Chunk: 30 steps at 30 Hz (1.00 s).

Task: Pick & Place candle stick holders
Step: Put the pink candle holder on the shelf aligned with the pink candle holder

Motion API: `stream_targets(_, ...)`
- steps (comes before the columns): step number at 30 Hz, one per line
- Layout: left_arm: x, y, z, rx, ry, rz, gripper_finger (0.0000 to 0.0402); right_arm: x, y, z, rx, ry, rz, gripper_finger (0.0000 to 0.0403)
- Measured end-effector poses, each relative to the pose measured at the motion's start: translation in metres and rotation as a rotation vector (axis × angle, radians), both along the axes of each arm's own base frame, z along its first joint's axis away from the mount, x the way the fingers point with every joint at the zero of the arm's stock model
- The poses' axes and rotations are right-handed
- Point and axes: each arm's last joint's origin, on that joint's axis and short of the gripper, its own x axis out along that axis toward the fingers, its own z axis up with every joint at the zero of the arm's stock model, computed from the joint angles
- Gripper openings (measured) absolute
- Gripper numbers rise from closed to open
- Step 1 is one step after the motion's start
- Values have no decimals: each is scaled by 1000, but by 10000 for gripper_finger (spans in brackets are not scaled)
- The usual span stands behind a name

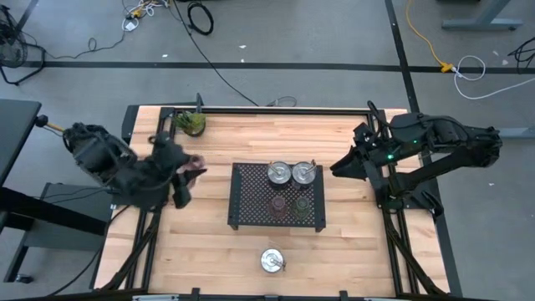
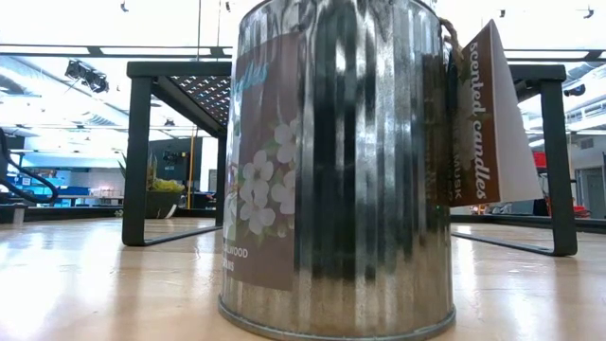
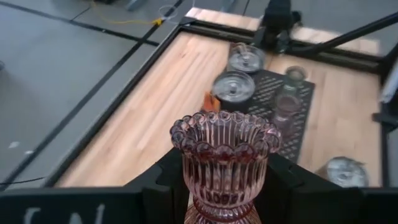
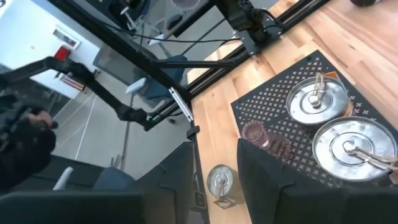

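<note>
We see the left end effector (image 3: 227, 186) pinching a ribbed reddish-brown glass candle stick holder (image 3: 225, 163) above the wooden tabletop (image 1: 217, 242), left of the black rectangular mesh tray (image 1: 251, 205). On the tray sit two shiny silver metal cups (image 1: 291, 174) and two tinted glass holders (image 1: 289, 203); a third silver cup (image 1: 272, 261) stands just in front of it. The right end effector (image 4: 214, 168) hangs to the tray's right, fingers spread, holding nothing.

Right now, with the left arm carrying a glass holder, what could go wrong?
The left gripper grips the ribbed pink glass holder low on its body, so it might tilt or slip. The mesh tray already holds two silver cups and two glass holders; lowering another risks knocking those.
</note>
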Motion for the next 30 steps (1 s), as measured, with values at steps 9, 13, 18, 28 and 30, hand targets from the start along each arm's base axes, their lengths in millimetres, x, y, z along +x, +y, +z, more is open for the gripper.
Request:
stream_targets(9,-29,-11,-102,-46,-228,9,131,1,0,2,30,-12,-18,123)
stream_targets(13,-25,-21,-153,-77,-366,-17,131,2,0,4,42,-40,-34,123)
stream_targets(18,-15,-31,-203,-159,-545,-69,131,3,-1,7,47,-68,-54,123)
stream_targets(28,25,-30,-214,94,-584,-306,131,4,-1,8,43,-86,-70,123)
stream_targets(30,34,-27,-220,61,-568,-325,131,4,-1,8,40,-86,-74,123)
